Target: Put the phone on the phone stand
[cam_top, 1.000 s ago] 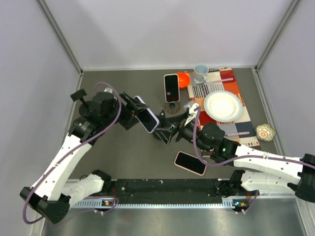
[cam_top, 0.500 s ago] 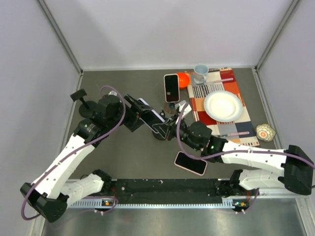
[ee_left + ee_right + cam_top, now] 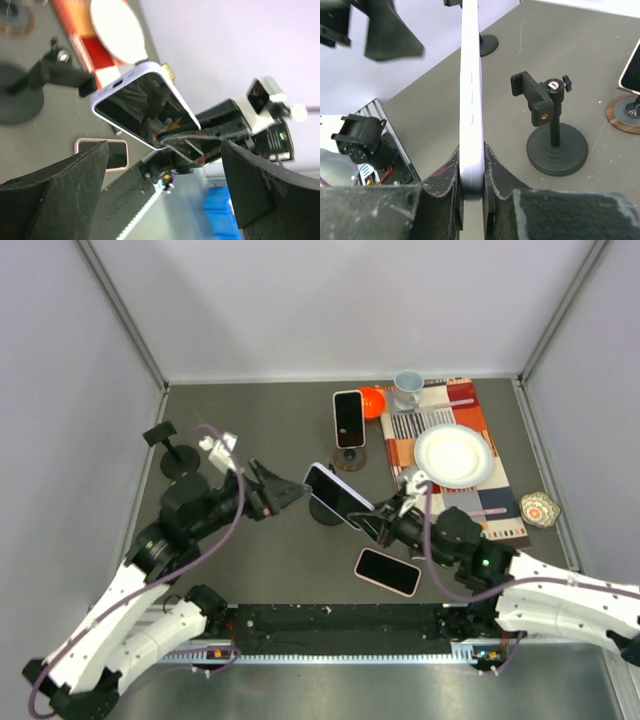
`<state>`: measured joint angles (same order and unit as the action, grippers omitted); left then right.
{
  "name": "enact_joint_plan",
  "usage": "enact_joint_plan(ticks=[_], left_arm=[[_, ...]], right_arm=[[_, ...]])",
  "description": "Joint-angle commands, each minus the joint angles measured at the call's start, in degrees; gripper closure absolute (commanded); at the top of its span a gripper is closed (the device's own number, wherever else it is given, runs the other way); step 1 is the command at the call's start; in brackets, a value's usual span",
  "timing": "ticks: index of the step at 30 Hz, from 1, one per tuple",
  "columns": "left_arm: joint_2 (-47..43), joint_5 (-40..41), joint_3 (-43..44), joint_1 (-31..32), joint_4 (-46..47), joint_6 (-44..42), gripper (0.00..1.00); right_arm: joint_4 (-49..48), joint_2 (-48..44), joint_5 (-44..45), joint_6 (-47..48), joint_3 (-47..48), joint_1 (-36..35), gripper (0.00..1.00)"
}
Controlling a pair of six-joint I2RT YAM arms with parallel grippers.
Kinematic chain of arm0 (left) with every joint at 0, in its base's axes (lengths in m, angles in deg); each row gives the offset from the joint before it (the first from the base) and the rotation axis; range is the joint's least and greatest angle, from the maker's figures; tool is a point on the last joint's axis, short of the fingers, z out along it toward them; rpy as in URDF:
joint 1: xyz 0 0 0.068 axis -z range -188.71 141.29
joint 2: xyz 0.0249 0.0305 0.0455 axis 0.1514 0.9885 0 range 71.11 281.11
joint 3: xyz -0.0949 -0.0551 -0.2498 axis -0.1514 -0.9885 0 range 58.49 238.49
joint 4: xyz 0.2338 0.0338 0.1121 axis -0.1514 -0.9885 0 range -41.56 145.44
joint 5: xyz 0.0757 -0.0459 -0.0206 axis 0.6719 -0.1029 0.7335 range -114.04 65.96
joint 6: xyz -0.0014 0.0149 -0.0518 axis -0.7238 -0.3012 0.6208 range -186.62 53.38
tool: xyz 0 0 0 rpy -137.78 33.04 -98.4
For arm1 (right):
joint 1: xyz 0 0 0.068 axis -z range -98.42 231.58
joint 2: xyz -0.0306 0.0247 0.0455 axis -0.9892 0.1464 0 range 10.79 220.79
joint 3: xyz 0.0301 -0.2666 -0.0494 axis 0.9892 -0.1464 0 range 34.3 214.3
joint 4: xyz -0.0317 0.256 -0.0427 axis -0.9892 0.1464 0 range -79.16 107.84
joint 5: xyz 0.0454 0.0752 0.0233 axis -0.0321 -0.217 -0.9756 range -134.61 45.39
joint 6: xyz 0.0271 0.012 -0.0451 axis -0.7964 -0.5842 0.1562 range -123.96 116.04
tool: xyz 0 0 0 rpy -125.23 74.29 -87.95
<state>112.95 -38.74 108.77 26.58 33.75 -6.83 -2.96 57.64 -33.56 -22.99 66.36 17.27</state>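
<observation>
A lilac-cased phone with a dark screen hangs tilted above the table, and my right gripper is shut on its lower end. In the right wrist view the phone stands edge-on, pinched between both pads of the right gripper. The black clamp phone stand is on the table just right of it, apart from the phone. My left gripper is open, left of the phone and clear of it. From the left wrist, the phone shows beyond the spread left gripper.
A second phone sits on a wood-based stand. A pink-cased phone lies flat near the front rail. Another black stand is at far left. A placemat with a white plate, cup and orange bowl is at right.
My left gripper has opened and let go of the phone. The right gripper has shut on the phone's lower end and now carries it alone.
</observation>
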Motion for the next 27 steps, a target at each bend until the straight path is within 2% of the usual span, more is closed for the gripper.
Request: enact_joint_plan(ticks=[1, 4, 6, 8, 9, 12, 13, 16, 19, 22, 27], left_arm=[[-10.6, -0.5, 3.4, 0.1, 5.4, -26.2, 0.03], [-13.7, 2.2, 7.3, 0.1, -1.2, -36.5, 0.02], [-11.2, 1.2, 12.0, 0.1, -7.5, -40.5, 0.02], [-8.1, -1.2, 16.3, 0.1, -11.2, -45.0, 0.02], [-4.8, -4.5, 17.5, 0.1, -14.2, -46.2, 0.02], [0.8, -13.1, 19.9, 0.1, -16.5, -49.6, 0.02], [1.8, -18.9, 19.9, 0.1, -16.5, -50.4, 0.02], [4.5, -27.9, 18.5, 0.1, -15.1, -50.4, 0.02], [5.5, -33.1, 13.8, 0.1, -12.3, -50.2, 0.02], [7.1, -36.7, 11.4, 0.5, -11.7, -50.2, 0.03], [10.7, -36.2, 9.5, 3.5, -11.6, -49.9, 0.02]], right_arm=[[6.9, -12.3, -2.7, 5.0, 1.1, -0.1, 1.0], [18.1, -15.1, -5.9, 9.5, 3.2, -0.1, 1.0], [27.1, -15.1, -7.9, 12.5, 5.3, 0.0, 1.0], [31.9, -12.9, -9.5, 13.9, 9.4, 0.0, 1.0], [34.4, -11.9, -14.6, 14.6, 10.6, -0.1, 1.0], [41.0, -6.8, -18.2, 13.9, 16.0, 0.0, 1.0], [41.9, -5.5, -19.9, 14.0, 17.8, -0.1, 1.0], [42.9, -3.0, -25.9, 14.7, 18.4, -0.1, 1.0], [42.8, -2.3, -26.3, 15.1, 18.4, -0.1, 1.0], [42.7, -1.2, -25.7, 15.7, 18.4, -0.1, 1.0], [41.8, 1.0, -29.7, 16.0, 19.2, -0.2, 1.0]])
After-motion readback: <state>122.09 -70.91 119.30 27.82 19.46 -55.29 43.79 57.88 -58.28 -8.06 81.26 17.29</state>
